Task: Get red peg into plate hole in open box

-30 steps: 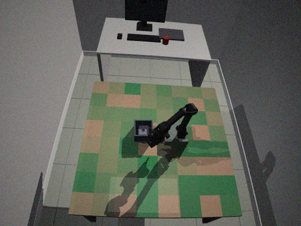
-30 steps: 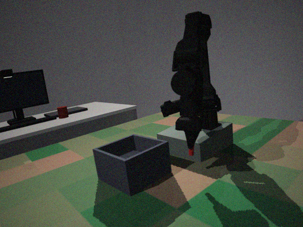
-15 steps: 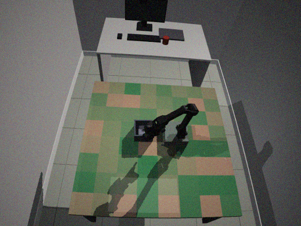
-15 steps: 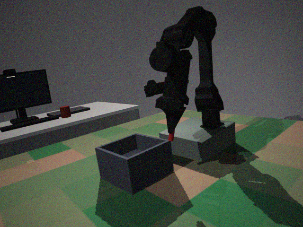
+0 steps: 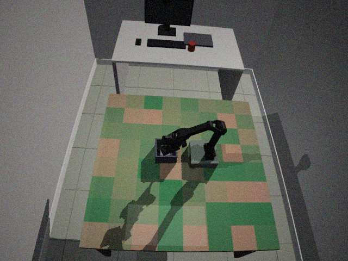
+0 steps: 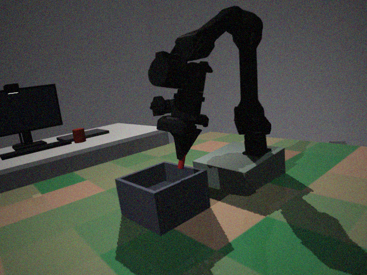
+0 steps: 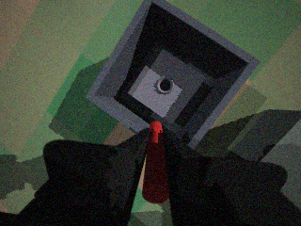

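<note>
Exterior view: black arm (image 5: 196,129) (image 6: 248,74) arches across the upper right of the frame, standing on a grey block (image 5: 198,153) (image 6: 225,160) right of centre. Patchwork table (image 5: 126,191) (image 6: 89,213) (image 7: 28,61) below, green and tan squares.

Box (image 5: 166,159) (image 6: 183,204) (image 7: 109,61) next in size, dark, open-topped, lower centre; in the top view it sits just left of the block. Wrist view, upper middle: its inside shows a pale plate (image 7: 150,96) with a round hole (image 7: 165,85).

Tool (image 5: 166,151) (image 6: 181,156) (image 7: 155,133) points down, clamped on the red peg (image 6: 180,164) (image 7: 155,174). Peg slightly tilted in the exterior view, lower end showing beneath the fingertips, near the box's rim; not in the hole. Wrist view puts the peg at lower centre, between both fingers.

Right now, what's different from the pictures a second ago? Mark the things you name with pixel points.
The gripper (image 6: 181,156) (image 7: 155,133) has swung away from beside the box and now hangs over the open box (image 5: 166,159) (image 6: 183,204) (image 7: 113,66), by its rim. The red peg (image 6: 180,164) (image 7: 155,165) went with it, held between the fingers. Nothing was let go. The box and the red cup (image 5: 191,46) (image 6: 79,135) on the desk (image 5: 174,58) (image 6: 118,130) stayed put.
</note>
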Controlling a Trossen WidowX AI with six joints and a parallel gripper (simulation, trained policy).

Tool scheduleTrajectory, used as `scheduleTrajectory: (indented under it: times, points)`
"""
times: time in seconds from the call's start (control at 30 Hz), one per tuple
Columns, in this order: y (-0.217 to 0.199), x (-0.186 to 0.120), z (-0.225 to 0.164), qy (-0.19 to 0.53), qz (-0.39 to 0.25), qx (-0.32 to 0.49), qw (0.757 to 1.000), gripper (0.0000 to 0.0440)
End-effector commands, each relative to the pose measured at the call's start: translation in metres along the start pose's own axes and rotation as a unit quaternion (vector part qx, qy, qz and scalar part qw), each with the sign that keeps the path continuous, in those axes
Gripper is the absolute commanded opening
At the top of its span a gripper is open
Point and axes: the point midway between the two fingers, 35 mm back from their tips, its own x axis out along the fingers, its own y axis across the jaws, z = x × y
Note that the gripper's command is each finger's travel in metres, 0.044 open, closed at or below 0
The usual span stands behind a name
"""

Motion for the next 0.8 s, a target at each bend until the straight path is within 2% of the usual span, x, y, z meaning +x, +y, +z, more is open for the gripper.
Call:
scheduleTrajectory:
  times: [0.0, 0.37, 0.77]
  points:
    - [0.000, 0.007, 0.015, -0.002, -0.001, 0.012, 1.000, 0.0000]
    - [-0.003, 0.029, 0.041, 0.003, -0.007, 0.040, 0.999, 0.0007]
    - [-0.006, 0.058, 0.047, 0.029, -0.024, 0.049, 0.998, 0.0013]
